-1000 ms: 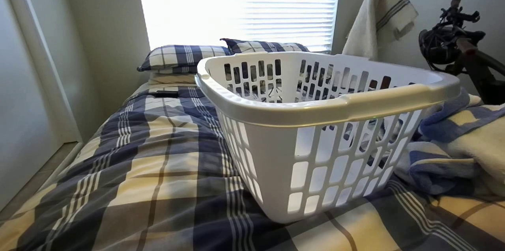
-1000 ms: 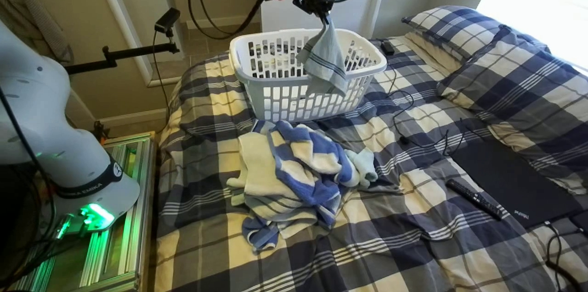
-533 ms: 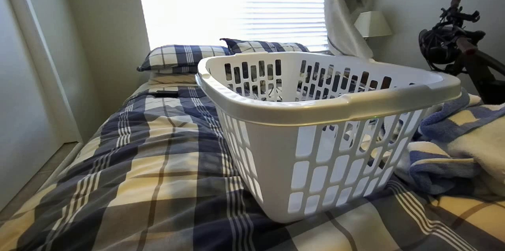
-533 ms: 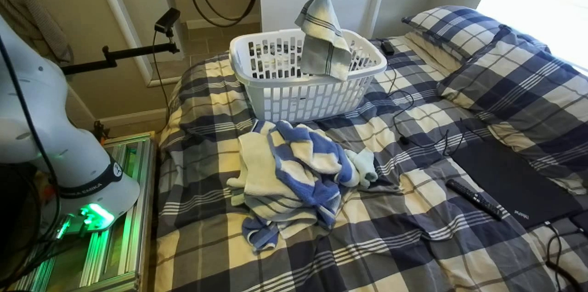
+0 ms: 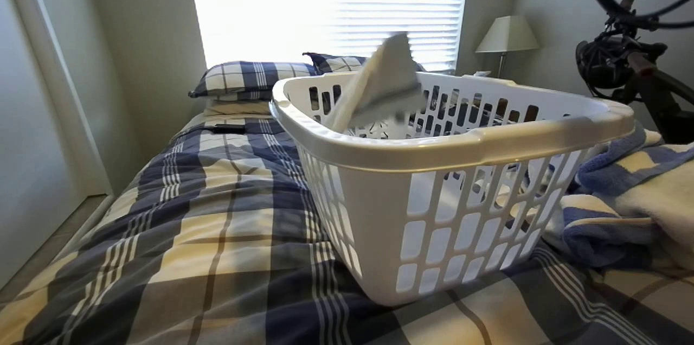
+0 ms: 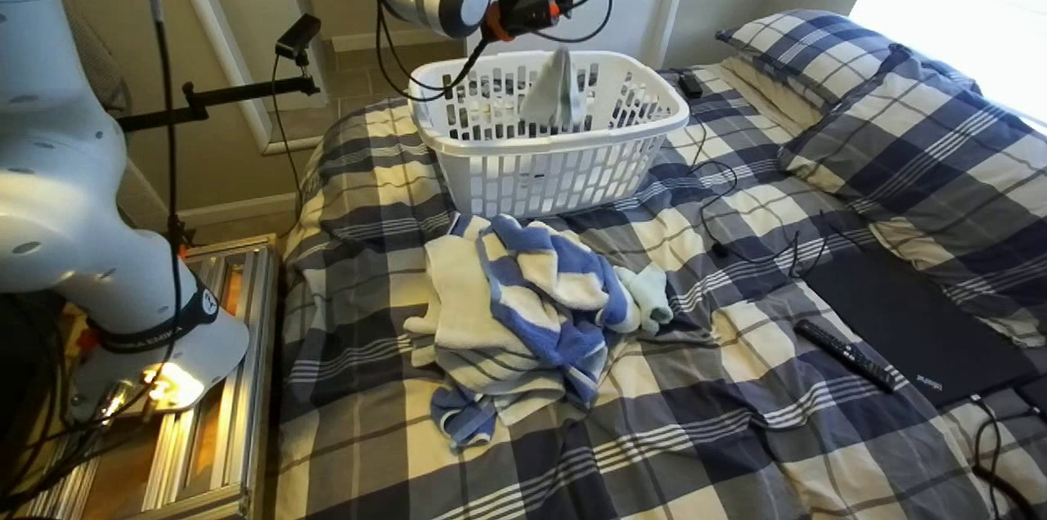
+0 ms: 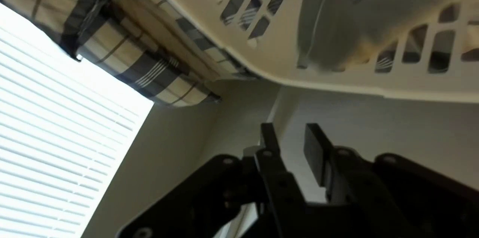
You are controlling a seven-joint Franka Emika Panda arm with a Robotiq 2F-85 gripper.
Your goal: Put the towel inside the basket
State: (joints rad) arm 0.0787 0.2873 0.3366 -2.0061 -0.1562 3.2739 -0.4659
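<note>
The towel [image 5: 387, 82], a limp off-white cloth with a grey stripe, is blurred and loose. Its top stands above the rim of the white slotted laundry basket [image 5: 374, 158]; its lower part is inside. In an exterior view the towel [image 6: 554, 95] shows within the basket opening [image 6: 556, 145], below the arm. In the wrist view my gripper [image 7: 290, 131] is open with nothing between its fingers, and the towel [image 7: 355, 21] is apart from it, against the basket's slotted wall. Whether the towel touches the basket floor is hidden.
A pile of blue-and-white and cream towels [image 6: 523, 291] lies in front of the basket on the plaid bed. A laptop [image 6: 916, 332], a remote [image 6: 842, 352] and pillows [image 6: 924, 119] lie to the right. Cables [image 6: 458, 78] hang from the arm by the basket rim.
The towel hung from the gripper above the basket in the earlier frames. Now it is let go and lower, partly inside the basket. The gripper has opened and the arm has shifted.
</note>
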